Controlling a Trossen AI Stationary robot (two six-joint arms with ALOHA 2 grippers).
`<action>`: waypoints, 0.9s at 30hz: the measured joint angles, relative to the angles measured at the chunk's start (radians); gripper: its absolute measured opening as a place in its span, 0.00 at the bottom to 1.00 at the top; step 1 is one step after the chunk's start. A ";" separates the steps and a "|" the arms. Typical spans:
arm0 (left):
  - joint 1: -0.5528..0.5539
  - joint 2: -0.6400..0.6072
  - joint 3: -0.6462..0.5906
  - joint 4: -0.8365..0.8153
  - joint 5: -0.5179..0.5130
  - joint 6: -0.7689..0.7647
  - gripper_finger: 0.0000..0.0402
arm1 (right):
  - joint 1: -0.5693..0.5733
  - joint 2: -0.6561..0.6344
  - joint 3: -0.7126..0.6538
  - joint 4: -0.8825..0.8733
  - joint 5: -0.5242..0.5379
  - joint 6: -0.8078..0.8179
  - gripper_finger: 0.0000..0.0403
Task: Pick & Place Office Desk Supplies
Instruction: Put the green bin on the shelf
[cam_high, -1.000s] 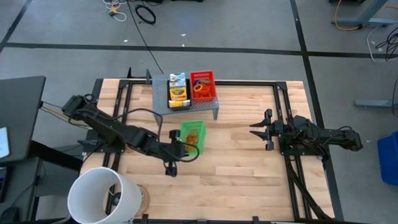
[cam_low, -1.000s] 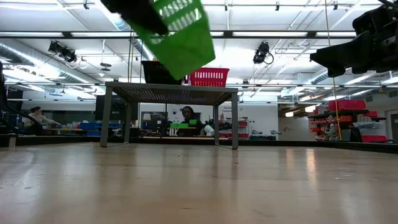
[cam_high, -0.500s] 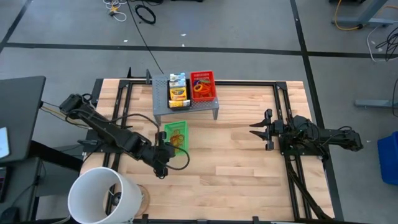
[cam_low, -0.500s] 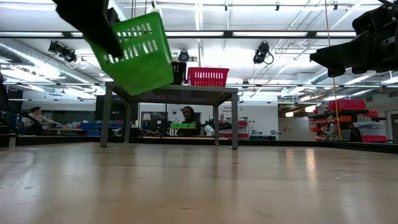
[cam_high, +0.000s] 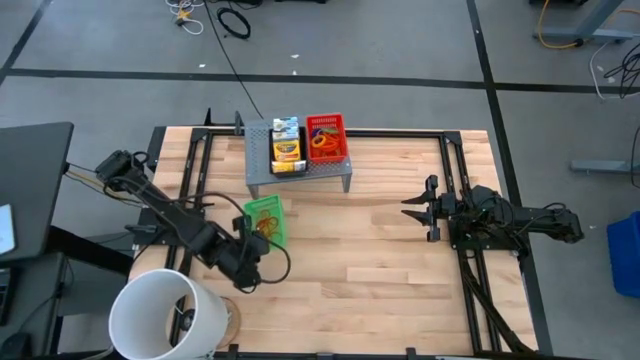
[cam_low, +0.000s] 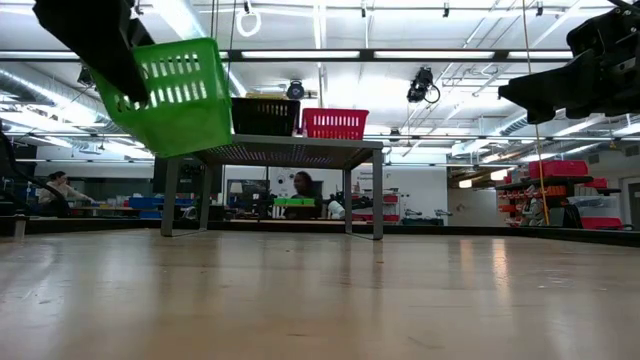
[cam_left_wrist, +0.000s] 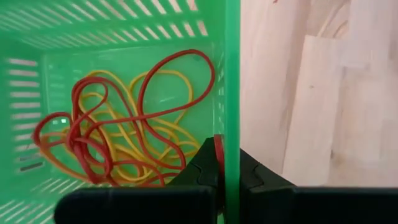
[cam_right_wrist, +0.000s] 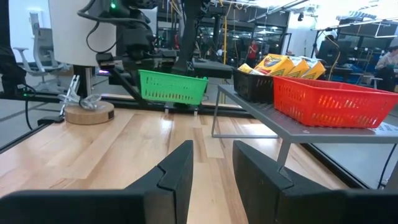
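Looks about midway: the left gripper (cam_high: 243, 252) is clamped on the green tray's (cam_high: 264, 218) wall, holding it and its rubber bands (cam_left_wrist: 118, 124) above the bench (cam_high: 380, 270), not placed yet, while the half-open right gripper (cam_high: 413, 207) waits empty.

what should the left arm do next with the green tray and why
Probably set the tray down on the table and let it go. The left gripper is shut on the green tray wall, the tray hangs tilted above the table, and loose rubber bands lie inside.
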 joint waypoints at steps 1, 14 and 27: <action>-0.005 0.000 0.000 -0.011 -0.004 -0.014 0.01 | 0.000 0.000 0.000 0.000 0.000 0.000 0.30; -0.030 0.003 0.000 -0.097 -0.090 -0.084 0.01 | 0.000 0.000 0.000 0.000 -0.001 0.000 0.30; 0.036 0.023 0.001 -0.174 -0.115 -0.024 0.01 | 0.000 0.000 0.000 0.000 -0.003 0.000 0.30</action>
